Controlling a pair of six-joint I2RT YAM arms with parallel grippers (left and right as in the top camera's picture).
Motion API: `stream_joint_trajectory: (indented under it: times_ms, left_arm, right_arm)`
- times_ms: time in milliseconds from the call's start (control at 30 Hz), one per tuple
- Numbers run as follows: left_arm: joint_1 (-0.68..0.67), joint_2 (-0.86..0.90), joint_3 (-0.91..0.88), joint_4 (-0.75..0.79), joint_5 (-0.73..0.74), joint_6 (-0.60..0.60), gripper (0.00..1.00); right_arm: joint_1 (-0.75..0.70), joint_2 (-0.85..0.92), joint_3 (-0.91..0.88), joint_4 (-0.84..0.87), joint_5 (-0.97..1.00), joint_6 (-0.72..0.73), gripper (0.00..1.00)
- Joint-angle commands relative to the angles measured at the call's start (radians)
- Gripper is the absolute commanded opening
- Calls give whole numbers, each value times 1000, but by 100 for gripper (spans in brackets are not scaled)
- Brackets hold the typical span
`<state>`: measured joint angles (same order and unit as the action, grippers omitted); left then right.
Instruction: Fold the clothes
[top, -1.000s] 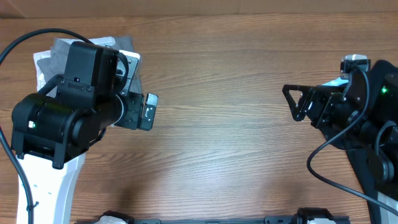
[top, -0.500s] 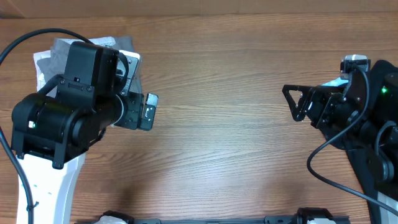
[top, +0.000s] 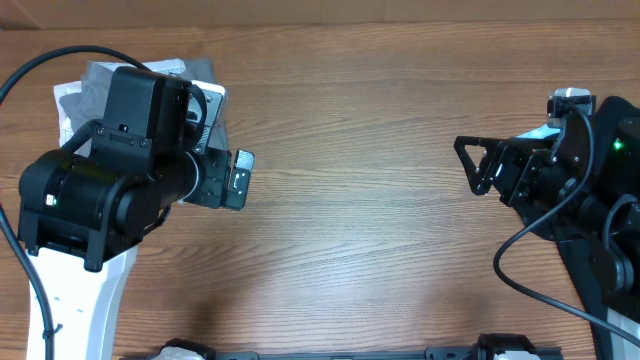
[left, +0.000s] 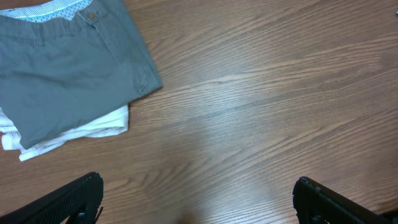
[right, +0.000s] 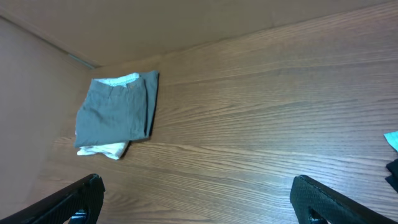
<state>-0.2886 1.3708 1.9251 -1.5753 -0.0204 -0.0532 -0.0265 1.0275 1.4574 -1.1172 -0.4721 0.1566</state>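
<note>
Two garments make up the pile here: the grey shorts (left: 68, 68) are folded into a neat rectangle and lie flat on top of a cream garment (left: 93, 127), which pokes out along one edge in soft rumpled folds. The grey fabric looks like a smooth matte cotton, with a stitched pocket seam, and the waistband lining (left: 46, 10) is white with little dots, with a small button (left: 91, 14) right next to it. From overhead the stack sits in the far-left corner of the table (top: 360, 110), and most of it is hidden under the bulky black left arm (top: 100, 190). The tabletop is brown wood-grain laminate, streaky and a bit glossy. The left gripper (left: 198, 183) hangs above bare wood just beside the pile, its fingers spread wide apart with nothing between them. The right gripper (top: 468, 165) is way over on the other side, well apart from the clothes, and its fingers are also wide apart and holding nothing. By the right arm there's a light-blue corner of something (right: 392, 140), but too little of it shows to tell what it is. Compared with a second ago, honestly nothing has budged. The pile, both arms and both sets of fingers look identical.
</note>
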Motion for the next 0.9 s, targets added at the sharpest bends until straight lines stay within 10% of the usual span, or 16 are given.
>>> stream_joint_trajectory:
  times_ms: [0,867]
  left_arm:
    - [-6,2,6,2,-13,-14,100]
    - [-6,2,6,2,-13,-14,100]
  right_arm:
    - [-3,-12,8,-4,-9,0,100]
    - [-3,-157,-1,-78,255,-90,100]
